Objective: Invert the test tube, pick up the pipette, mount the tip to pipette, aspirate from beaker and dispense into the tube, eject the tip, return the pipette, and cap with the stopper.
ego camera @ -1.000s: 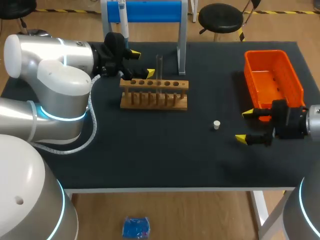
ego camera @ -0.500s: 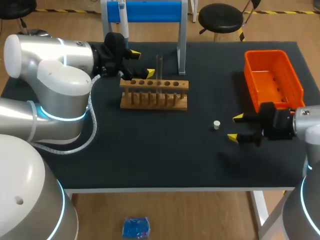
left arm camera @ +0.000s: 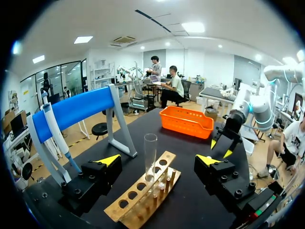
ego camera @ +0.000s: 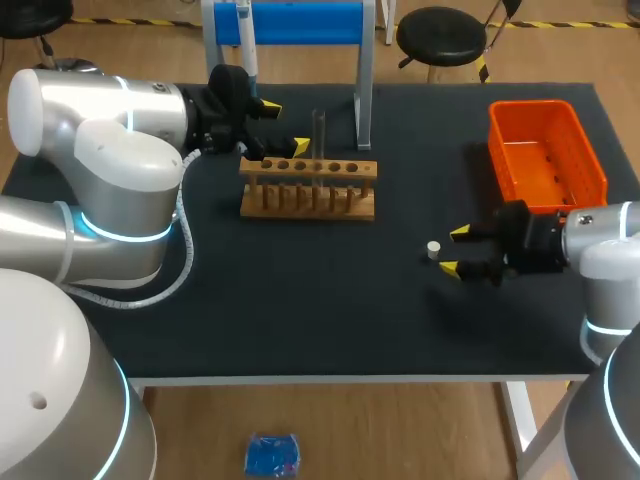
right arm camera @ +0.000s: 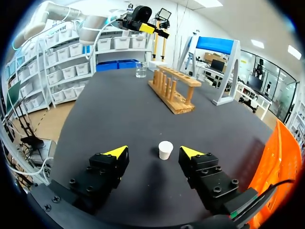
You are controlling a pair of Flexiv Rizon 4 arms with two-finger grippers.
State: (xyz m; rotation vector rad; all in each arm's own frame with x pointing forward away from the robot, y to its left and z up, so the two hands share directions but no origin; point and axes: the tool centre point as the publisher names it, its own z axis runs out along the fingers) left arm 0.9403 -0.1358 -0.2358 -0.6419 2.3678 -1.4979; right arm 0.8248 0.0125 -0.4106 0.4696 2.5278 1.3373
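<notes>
A small white stopper [ego camera: 433, 250] stands on the black table, just ahead of my right gripper [ego camera: 455, 250]. In the right wrist view the stopper [right arm camera: 165, 149] sits at the gap between the yellow tips of that gripper [right arm camera: 153, 151], which is open and touches it on neither side. A clear test tube [ego camera: 320, 135] stands upright in the wooden rack [ego camera: 308, 185]. My left gripper [ego camera: 286, 126] is open beside the rack's far left end. From the left wrist, the tube [left arm camera: 150, 152] rises ahead between the open fingers of the left gripper [left arm camera: 158, 160]. The pipette [ego camera: 247, 40] hangs on the blue stand.
An orange bin [ego camera: 545, 155] sits at the far right, close behind my right arm. A glass beaker [right arm camera: 141, 70] stands beyond the rack [right arm camera: 174, 90] in the right wrist view. The blue stand's legs [ego camera: 364, 90] stand just behind the rack.
My right arm has moved left across the table up to the stopper, and its fingers have narrowed somewhat. The left arm has stayed still.
</notes>
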